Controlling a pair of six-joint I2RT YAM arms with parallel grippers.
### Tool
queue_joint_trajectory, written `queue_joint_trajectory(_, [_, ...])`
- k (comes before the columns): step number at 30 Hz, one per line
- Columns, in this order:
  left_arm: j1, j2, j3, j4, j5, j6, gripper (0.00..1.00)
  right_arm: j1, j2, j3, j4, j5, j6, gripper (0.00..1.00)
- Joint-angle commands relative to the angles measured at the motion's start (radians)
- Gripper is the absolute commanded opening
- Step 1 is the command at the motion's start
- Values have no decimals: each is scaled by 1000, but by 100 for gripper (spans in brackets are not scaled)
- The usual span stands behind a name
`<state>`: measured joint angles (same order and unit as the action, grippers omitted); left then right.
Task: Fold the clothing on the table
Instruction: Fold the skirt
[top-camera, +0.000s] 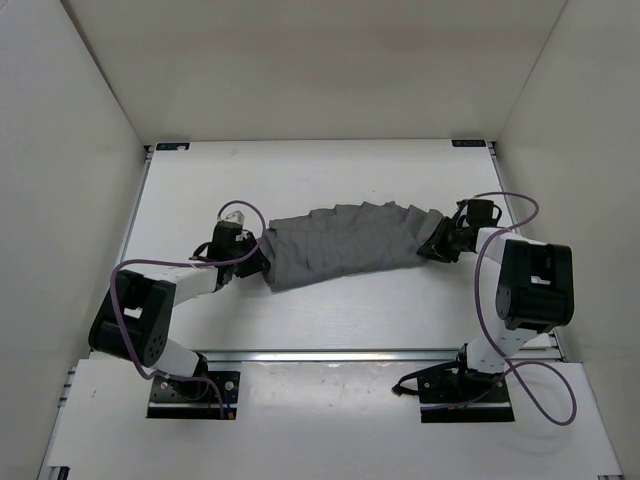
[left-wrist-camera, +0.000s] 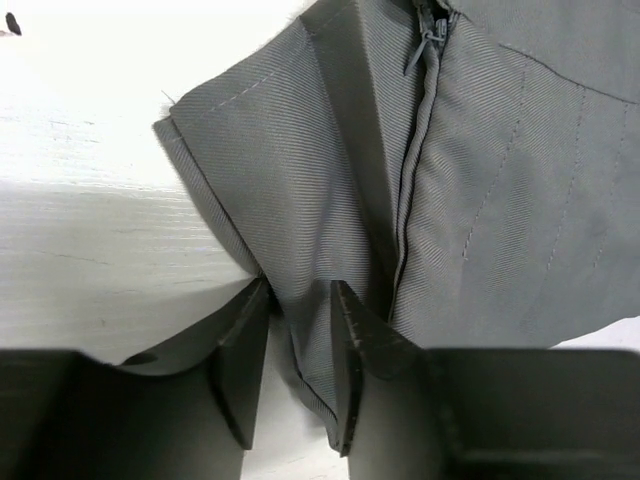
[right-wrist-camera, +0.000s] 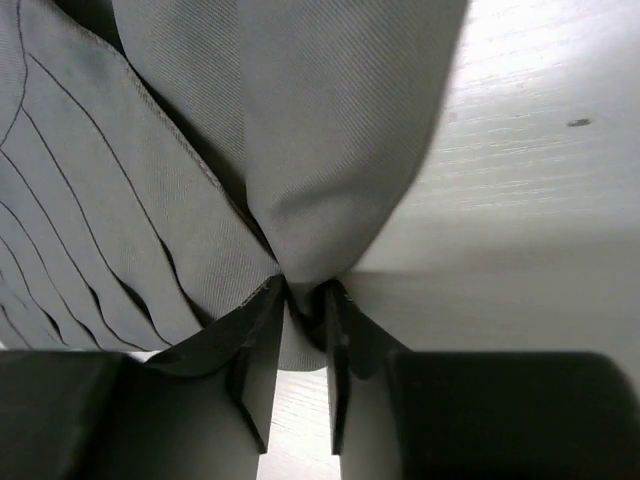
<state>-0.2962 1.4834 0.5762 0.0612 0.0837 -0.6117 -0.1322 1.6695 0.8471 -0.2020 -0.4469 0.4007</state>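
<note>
The grey pleated clothing (top-camera: 340, 245) lies bunched in a long band across the middle of the white table (top-camera: 300, 170). My left gripper (top-camera: 258, 255) is at its left end. In the left wrist view its jaws (left-wrist-camera: 300, 290) stand narrow, with a fold of the clothing (left-wrist-camera: 300, 170) between the tips, next to a zipper (left-wrist-camera: 420, 150). My right gripper (top-camera: 432, 245) is at the right end. In the right wrist view its fingertips (right-wrist-camera: 308, 290) pinch a gathered corner of the clothing (right-wrist-camera: 330, 150) just above the table (right-wrist-camera: 540, 200).
A silver rail (top-camera: 350, 355) runs along the near table edge, in front of both arm bases. Black corner brackets (top-camera: 172, 147) (top-camera: 468, 143) mark the far corners. White walls enclose the left, right and far sides. Bare tabletop (left-wrist-camera: 80, 250) lies left of the garment.
</note>
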Motion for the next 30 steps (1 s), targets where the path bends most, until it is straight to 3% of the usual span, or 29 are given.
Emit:
queue_joint_trajectory(1, [17,-18,7,-34,2,21,43,3,33,20,3,-62,1,19])
queue_joint_trajectory(3, [26,-26,-5,-32,4,17,47,2,22,17,19,-102,-13,3])
queue_joint_trajectory(6, [32,-25,-1,-35,-4,26,40,11,-6,23,26,-125,-26,0])
queue_joint_trajectory(9, [37,4,7,-41,-7,43,5,35,-63,44,21,-156,-48,0])
queue_joint_trajectory(10, [38,8,8,-40,-6,40,0,43,-86,59,24,-173,-52,0])
queue_joint_trajectory(15, [29,11,5,-37,-10,41,0,144,-175,161,-30,-259,-77,0])
queue_joint_trajectory(21, [25,9,5,-43,1,33,0,391,-214,259,33,-334,1,0])
queue_joint_trajectory(30, [26,8,-3,-31,4,26,0,698,5,410,230,-426,104,1])
